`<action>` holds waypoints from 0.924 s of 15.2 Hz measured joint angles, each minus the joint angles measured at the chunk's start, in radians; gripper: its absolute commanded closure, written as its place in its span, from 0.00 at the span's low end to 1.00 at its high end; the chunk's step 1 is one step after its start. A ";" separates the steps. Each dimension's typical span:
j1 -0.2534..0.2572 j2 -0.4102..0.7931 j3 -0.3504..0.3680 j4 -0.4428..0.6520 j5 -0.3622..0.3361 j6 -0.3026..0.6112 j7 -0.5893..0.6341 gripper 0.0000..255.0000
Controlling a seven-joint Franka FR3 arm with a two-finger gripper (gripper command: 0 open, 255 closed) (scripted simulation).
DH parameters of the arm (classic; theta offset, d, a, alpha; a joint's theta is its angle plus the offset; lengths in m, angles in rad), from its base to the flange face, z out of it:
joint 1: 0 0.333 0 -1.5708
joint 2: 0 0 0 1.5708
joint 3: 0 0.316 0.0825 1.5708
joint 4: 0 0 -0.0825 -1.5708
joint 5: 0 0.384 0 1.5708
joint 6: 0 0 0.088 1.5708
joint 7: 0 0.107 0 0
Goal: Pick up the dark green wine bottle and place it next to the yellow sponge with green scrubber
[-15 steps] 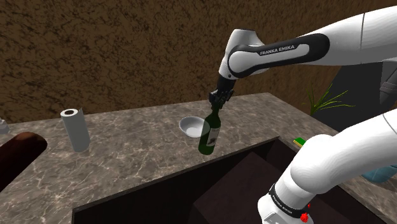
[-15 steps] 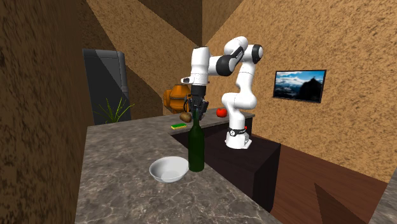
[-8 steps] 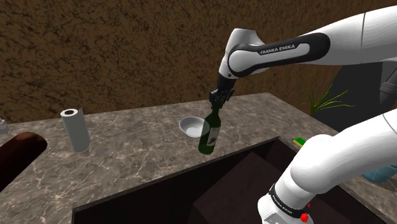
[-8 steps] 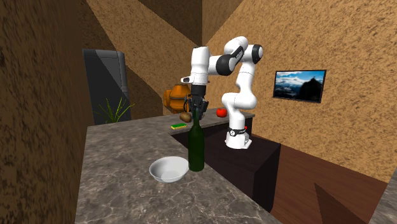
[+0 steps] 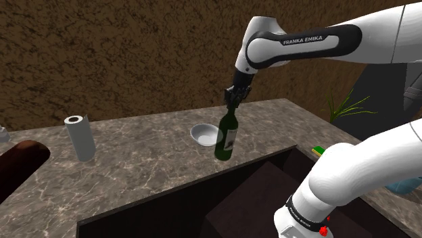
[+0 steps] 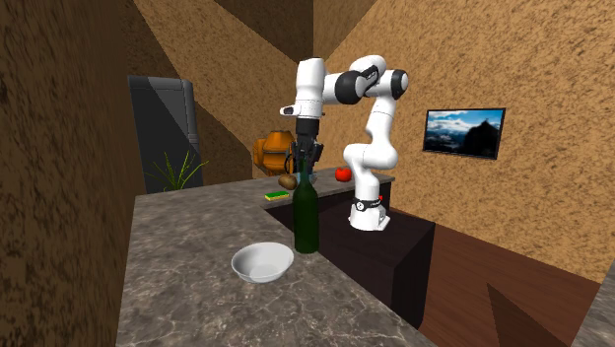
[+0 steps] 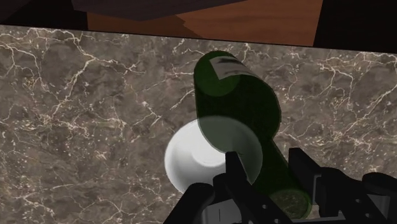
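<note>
Grasp: hand clamped on neck of near-upright dark green wine bottle; sponge at shoulder view's 4 o'clock, well apart.

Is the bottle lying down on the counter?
No, the bottle is upright, its neck clasped by the gripper.

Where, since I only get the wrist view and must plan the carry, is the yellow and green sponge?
Observer: In the second exterior view the sponge lies on the counter, beyond the bottle from that camera.
Operator: Anything close to it?
Observer: A brown rounded thing appears right beside it.
Operator: Is the bottle upright?
Observer: Yes, that view shows it upright below the gripper.
</note>
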 measured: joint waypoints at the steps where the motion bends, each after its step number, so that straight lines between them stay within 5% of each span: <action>1: -0.001 -0.002 -0.001 0.013 0.000 -0.014 -0.002 1.00; 14: 0.000 -0.009 0.001 0.181 0.000 -0.191 0.000 1.00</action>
